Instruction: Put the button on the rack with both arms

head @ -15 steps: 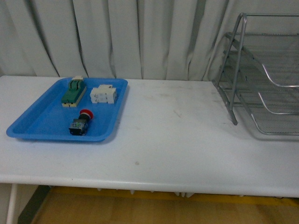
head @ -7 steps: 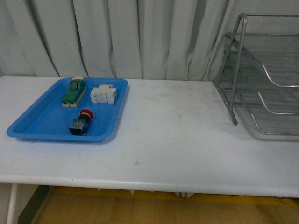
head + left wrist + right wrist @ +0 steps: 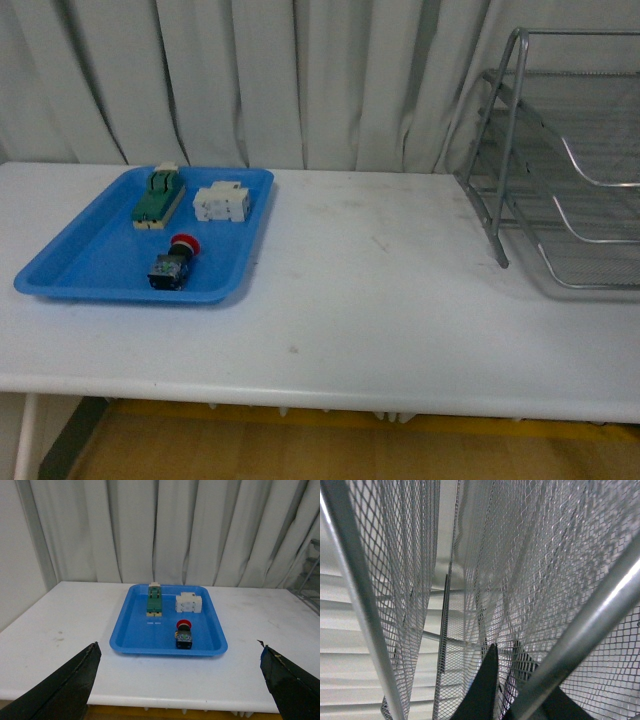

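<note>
The button (image 3: 173, 262), with a red cap and a black-and-blue body, lies in the blue tray (image 3: 70, 270), near its front edge. It also appears in the left wrist view, button (image 3: 183, 634). My left gripper (image 3: 178, 647) is open and empty, well back from the tray, with one dark finger (image 3: 65, 690) low at either side of that view. The rack (image 3: 560, 160) stands at the table's far right. Neither arm shows in the front view. My right gripper (image 3: 506, 680) is closing and empty, right against the rack's mesh (image 3: 410, 555), with a frame tube (image 3: 580, 635) crossing in front of it.
A green oblong block (image 3: 158, 197) and a white blocky component (image 3: 222, 203) sit at the back of the tray. A white table (image 3: 380, 300) spans the view, its front edge close to me. Grey curtains (image 3: 300, 80) hang behind it.
</note>
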`<state>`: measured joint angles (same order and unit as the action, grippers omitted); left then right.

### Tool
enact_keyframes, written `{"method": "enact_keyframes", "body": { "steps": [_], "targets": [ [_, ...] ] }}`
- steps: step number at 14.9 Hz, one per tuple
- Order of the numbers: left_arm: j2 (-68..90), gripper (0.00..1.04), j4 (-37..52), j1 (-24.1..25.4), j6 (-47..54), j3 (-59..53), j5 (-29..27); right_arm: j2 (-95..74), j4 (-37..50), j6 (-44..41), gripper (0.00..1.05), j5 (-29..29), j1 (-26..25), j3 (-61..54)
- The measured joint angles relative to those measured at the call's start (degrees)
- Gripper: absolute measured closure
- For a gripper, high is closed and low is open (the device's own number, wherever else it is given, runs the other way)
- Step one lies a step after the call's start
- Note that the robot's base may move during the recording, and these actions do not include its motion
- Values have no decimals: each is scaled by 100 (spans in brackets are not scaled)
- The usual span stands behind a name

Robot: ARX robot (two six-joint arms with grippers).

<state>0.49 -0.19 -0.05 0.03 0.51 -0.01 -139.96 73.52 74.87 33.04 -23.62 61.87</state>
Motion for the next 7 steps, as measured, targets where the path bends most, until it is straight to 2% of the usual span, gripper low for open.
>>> {"method": "enact_keyframes", "body": {
  "steps": [1,2,7],
  "targets": [
    [0,7,0,0,0,0,0,-28,-13,13,96,-17,0,2],
    [0,7,0,0,0,0,0,-46,-15,350,101,-20,0,4],
    [0,7,0,0,0,0,0,-55,127,525,101,74,-57,-308]
  ]
}}
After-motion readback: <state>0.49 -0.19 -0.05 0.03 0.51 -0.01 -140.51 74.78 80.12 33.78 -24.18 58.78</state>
